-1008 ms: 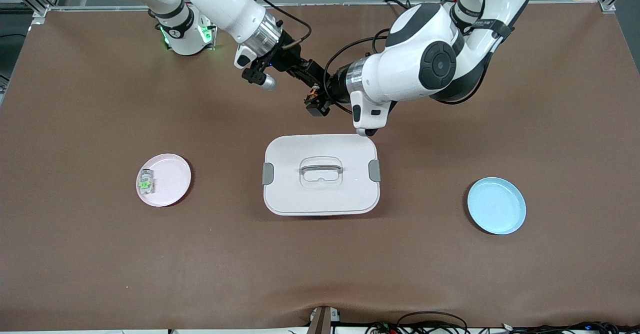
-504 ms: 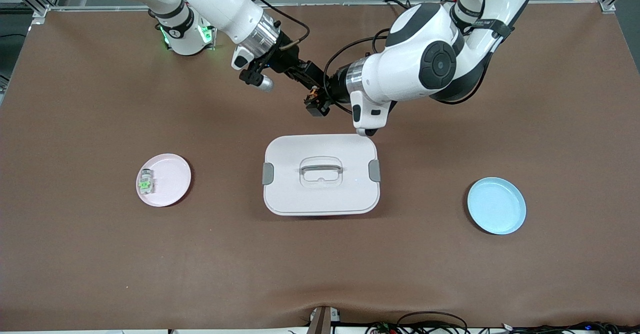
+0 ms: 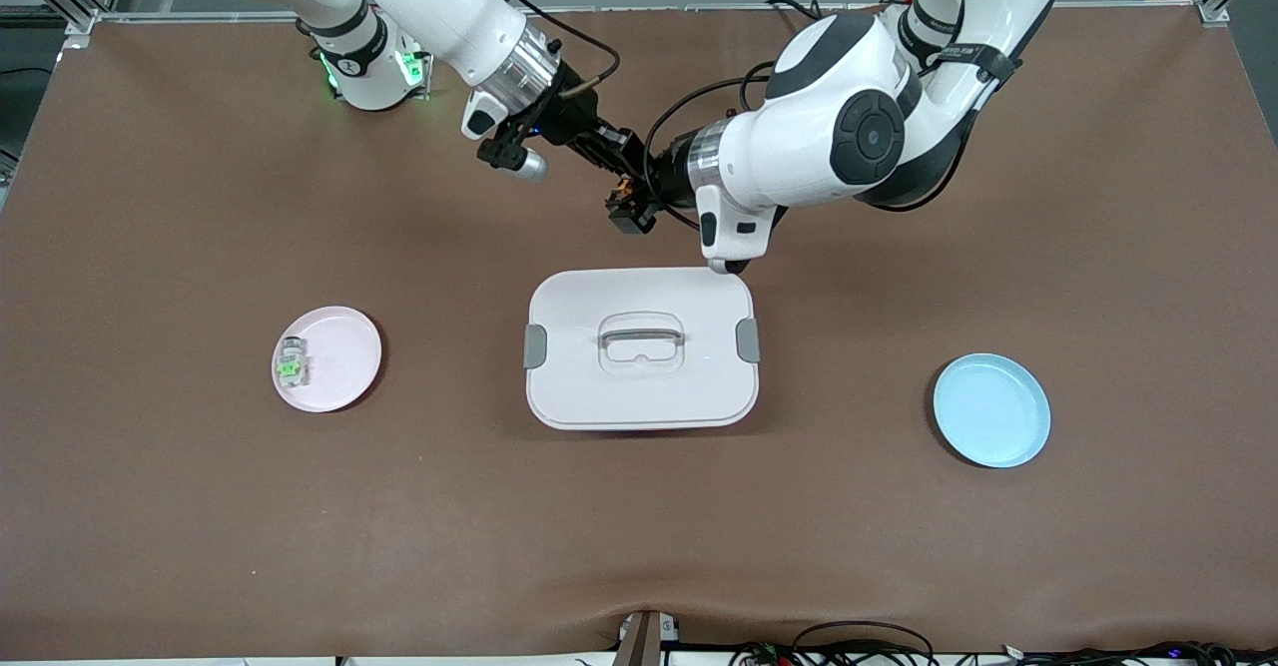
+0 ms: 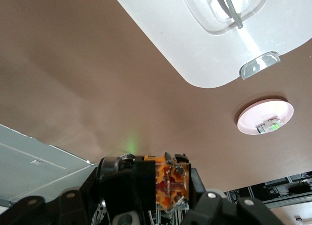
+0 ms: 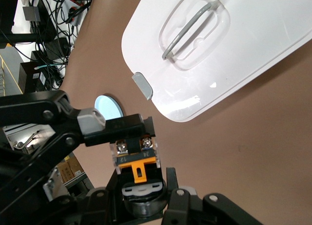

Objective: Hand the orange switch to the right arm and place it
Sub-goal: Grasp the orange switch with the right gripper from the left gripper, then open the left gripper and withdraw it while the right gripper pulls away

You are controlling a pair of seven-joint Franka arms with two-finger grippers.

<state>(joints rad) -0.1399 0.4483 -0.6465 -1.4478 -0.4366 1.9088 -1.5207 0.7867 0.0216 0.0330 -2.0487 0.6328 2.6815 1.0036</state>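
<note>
From the front the two hands overlap, so the grip there is hard to read. The wrist views settle it: the orange switch (image 5: 137, 162) sits between both hands above the bare bench (image 3: 200, 506), near the white lidded box (image 3: 640, 348). The left hand (image 4: 168, 186) is clamped on it, and the right hand (image 5: 144, 178) has its fingers (image 5: 171, 182) closed around its round end.

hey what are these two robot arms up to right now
They are mid-handover above the table, farther from the front camera than the white lidded box. The left gripper and right gripper meet around the orange switch. The blue plate is bare.
</note>
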